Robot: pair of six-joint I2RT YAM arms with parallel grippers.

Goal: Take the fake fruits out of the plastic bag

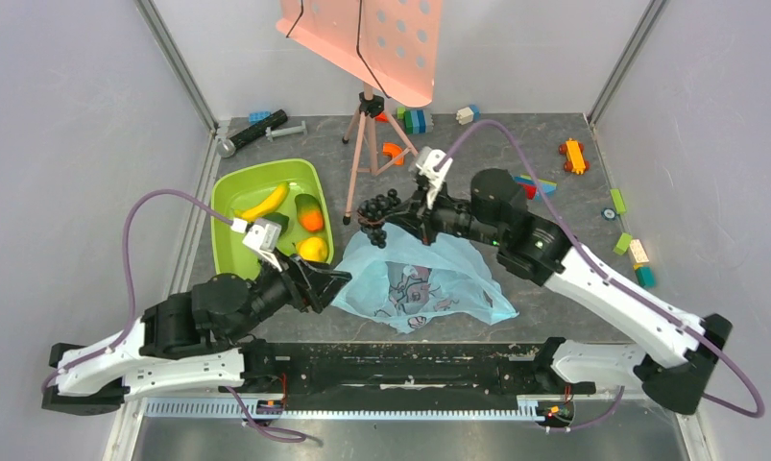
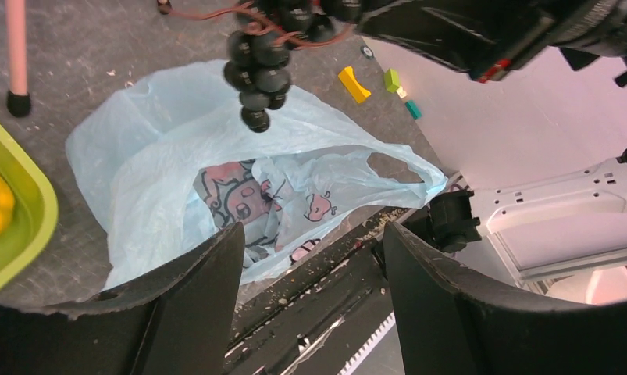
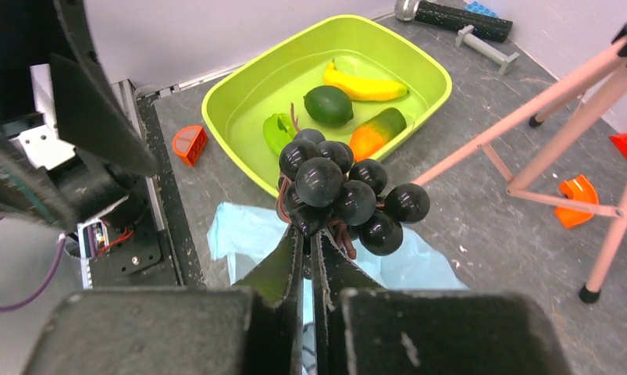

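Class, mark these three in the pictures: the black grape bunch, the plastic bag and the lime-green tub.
black grape bunch (image 3: 322, 181), right wrist view, a middle grape.
plastic bag (image 2: 162, 156), left wrist view, plain blue panel.
lime-green tub (image 3: 294, 74), right wrist view, bare floor.

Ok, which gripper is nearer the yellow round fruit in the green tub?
Left. The left gripper, open, sits just past the tub's near-right corner beside the yellow fruit; the right gripper is farther right over the plastic bag, shut on black grapes.
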